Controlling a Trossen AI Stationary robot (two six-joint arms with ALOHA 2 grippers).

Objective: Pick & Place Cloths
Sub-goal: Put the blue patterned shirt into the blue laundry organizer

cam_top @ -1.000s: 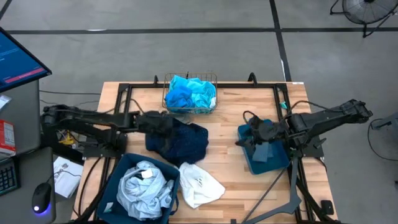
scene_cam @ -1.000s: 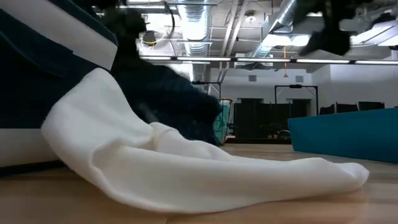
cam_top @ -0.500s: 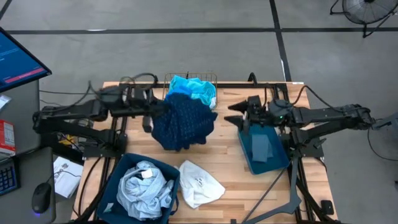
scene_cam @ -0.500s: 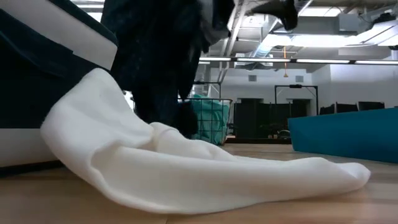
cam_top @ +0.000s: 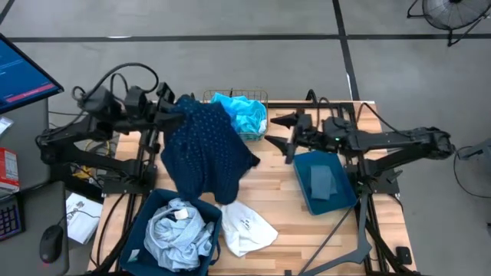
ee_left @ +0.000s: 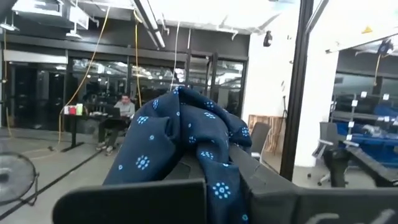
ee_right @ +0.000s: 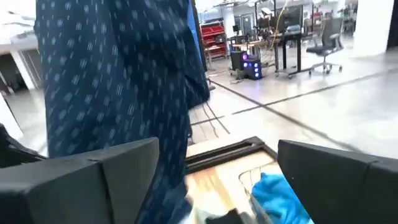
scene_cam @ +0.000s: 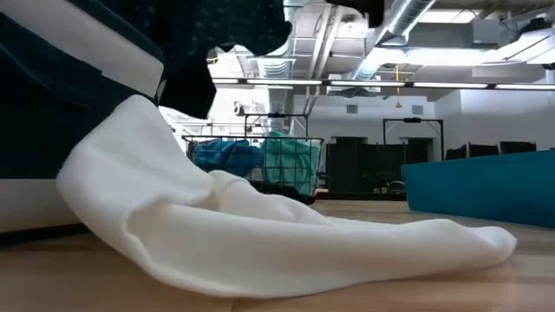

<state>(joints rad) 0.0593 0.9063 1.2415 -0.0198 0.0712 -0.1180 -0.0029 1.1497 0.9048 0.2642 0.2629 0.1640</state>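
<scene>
My left gripper (cam_top: 181, 109) is raised above the table's far left and is shut on the navy dotted cloth (cam_top: 204, 150), which hangs below it. The cloth also shows in the low view (scene_cam: 232, 24) and in the right wrist view (ee_right: 118, 81). My right gripper (cam_top: 281, 130) is open and empty, just right of the gold wire basket (cam_top: 259, 98), which holds turquoise and bright blue cloths (cam_top: 236, 113). A white cloth (cam_top: 247, 227) lies flat on the table near its front edge. A pale grey-blue cloth (cam_top: 178, 230) lies in the near-left teal bin. My left gripper pinches a bunched fold of the navy dotted cloth (ee_left: 186, 127) between its two fingers, several layers gathered together. The cloth hangs slack below the gripper, spread wide, and its lower end (scene_cam: 186, 91) is clear of the table.
A teal bin (cam_top: 305, 192) stands at the table's right, under my right arm. Another teal bin (cam_top: 138, 238) stands at the near left. A black frame rail runs along the table's far edge (cam_top: 307, 103). Bare wood shows in the table's middle (cam_top: 272, 192).
My left gripper has risen and drawn back toward the table's far left corner with the navy dotted cloth, which has been lifted off the table and now hangs spread out. My right gripper has gone from over the right bin toward the far edge and the basket.
</scene>
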